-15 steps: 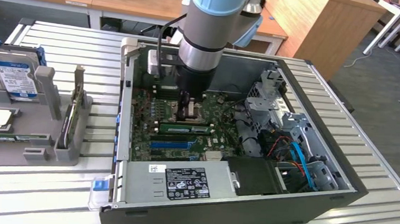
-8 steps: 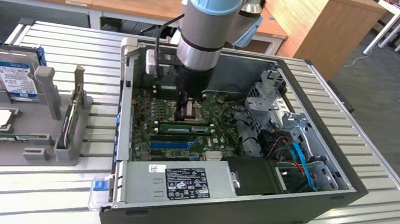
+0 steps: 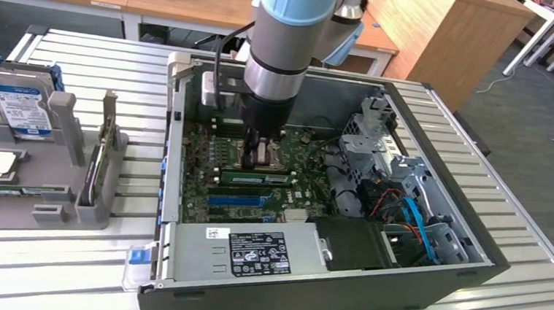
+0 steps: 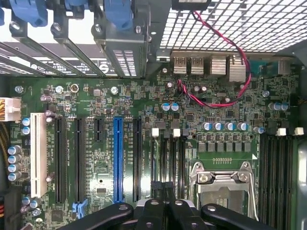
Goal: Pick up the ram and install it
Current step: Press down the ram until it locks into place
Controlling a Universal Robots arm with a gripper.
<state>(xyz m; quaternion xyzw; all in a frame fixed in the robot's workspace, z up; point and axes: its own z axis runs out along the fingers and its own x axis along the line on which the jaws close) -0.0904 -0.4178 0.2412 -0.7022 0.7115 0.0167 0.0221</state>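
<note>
Ram (image 3: 254, 176), a narrow green stick with a pale label strip, stands in its slot across the motherboard (image 3: 220, 167) inside the open computer case (image 3: 425, 276), just below the robot arm's jaws (image 3: 260, 156). The jaws hang directly above it beside the CPU socket (image 4: 221, 183); whether they are wide or closed cannot be told. On the desk (image 3: 507, 215) at the exterior view's left, a grey holder (image 3: 54, 205) carries a hard drive (image 3: 17, 107) and other parts.
</note>
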